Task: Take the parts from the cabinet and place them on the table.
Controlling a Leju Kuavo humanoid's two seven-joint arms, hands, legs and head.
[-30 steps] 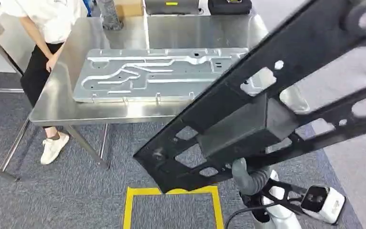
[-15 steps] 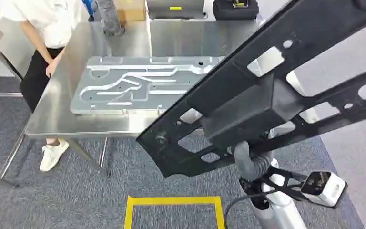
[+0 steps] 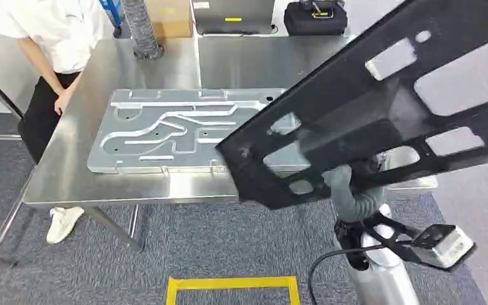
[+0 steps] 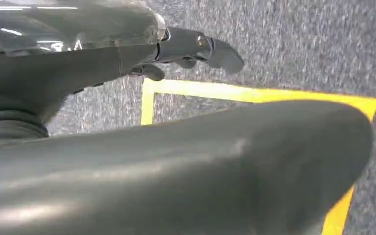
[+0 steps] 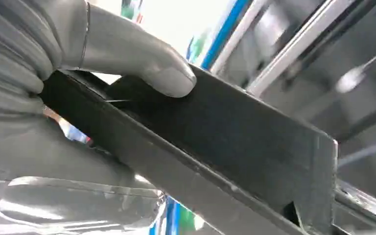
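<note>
The right hand (image 5: 68, 63) is grasping a long black frame (image 3: 381, 108), its grey thumb (image 5: 142, 63) pressing flat on the frame's top face while the rest of the hand is wrapping underneath. In the head view the frame is slanting up toward the right, and its lower end is hanging over the near edge of the steel table (image 3: 101, 184). A silver stamped panel (image 3: 171, 130) is lying flat on that table, partly hidden behind the frame. A person (image 3: 51, 51) in a white top and black trousers is standing at the table's left side.

The left hand (image 4: 191, 49) is hanging over grey carpet with its dark fingers stretched out and holding nothing. Yellow tape (image 4: 254, 93) is marking a square on the carpet below it.
</note>
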